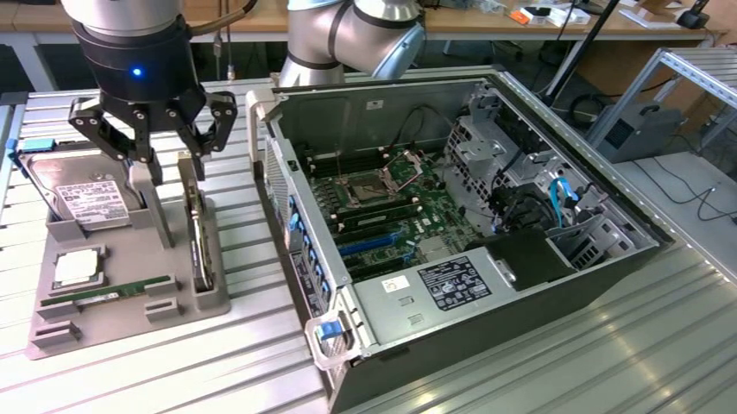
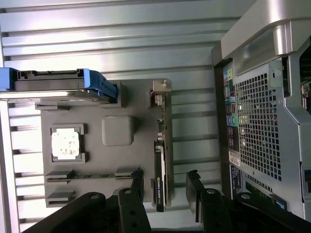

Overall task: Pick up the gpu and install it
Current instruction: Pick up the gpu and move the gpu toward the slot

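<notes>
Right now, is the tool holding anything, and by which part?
Nothing is held. The open tool hovers over the gpu, which stands on edge in the grey tray; both fingers are clear of the card.

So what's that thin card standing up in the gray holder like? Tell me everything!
The gpu is a thin, flat, dark card standing on its long edge in a slot of the gray holder, beside the open computer case. One end carries a silvery metal bracket. It rests in the holder. The open gripper hangs over it with a finger to either side, not closed on it.
</notes>
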`<state>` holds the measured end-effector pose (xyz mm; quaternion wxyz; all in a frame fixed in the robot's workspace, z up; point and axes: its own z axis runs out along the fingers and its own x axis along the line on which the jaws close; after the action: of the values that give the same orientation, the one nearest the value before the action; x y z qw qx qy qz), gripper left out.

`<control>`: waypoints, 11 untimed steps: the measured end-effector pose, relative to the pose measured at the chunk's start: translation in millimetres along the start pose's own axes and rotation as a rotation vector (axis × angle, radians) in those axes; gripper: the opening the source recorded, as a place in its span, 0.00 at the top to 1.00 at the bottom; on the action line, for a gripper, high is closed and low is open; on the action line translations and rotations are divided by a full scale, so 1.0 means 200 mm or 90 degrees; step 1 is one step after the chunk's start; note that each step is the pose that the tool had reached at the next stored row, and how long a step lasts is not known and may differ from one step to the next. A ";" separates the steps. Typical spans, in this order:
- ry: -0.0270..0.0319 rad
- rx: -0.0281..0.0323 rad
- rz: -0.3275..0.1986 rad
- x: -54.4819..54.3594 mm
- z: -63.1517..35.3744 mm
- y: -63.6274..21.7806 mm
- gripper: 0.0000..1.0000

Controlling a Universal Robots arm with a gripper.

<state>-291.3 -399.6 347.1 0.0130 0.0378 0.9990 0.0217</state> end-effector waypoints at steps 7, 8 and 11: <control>0.0000 0.0000 0.000 0.00 0.009 0.000 0.52; 0.0000 0.0000 0.000 0.00 0.011 -0.001 0.52; 0.0000 0.0000 0.000 0.00 0.016 -0.001 0.52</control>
<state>-291.3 -399.6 343.9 0.0131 0.0379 0.9990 0.0217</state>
